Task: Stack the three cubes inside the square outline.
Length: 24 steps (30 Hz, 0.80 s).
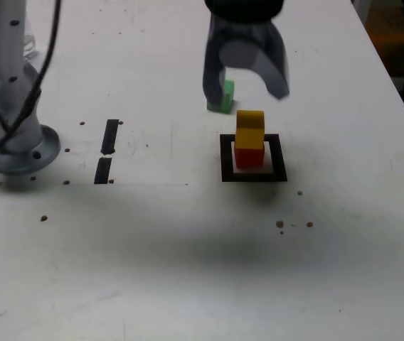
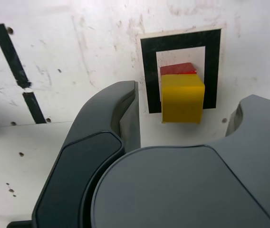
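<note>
Yellow cube (image 1: 250,121) sat on red cube (image 1: 249,155) inside the square outline (image 1: 253,175) on the white surface (image 1: 188,249). Green cube (image 1: 222,99) stood alone just beyond the outline, above its left edge in the exterior view. Gripper (image 1: 247,79) hung above the stack, jaws apart and empty; two black tape strips (image 1: 107,150) lay well left.
</note>
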Each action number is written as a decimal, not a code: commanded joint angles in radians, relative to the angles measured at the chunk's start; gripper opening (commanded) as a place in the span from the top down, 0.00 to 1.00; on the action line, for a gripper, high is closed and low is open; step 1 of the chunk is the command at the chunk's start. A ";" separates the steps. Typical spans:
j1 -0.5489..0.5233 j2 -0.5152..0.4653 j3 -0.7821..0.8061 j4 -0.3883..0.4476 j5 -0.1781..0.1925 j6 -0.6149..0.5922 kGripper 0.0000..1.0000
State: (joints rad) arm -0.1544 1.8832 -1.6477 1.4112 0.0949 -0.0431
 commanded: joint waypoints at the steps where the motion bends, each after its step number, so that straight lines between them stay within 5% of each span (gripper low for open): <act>1: 0.007 -0.020 -0.014 0.022 0.018 0.001 0.16; 11: 0.064 -0.104 0.047 0.010 0.041 0.005 0.02; 18: 0.132 -0.131 0.123 -0.028 0.052 0.022 0.01; 24: 0.192 -0.129 0.131 -0.052 0.057 0.159 0.03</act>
State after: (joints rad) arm 0.0300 1.7589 -1.5166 1.3618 0.1506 0.1062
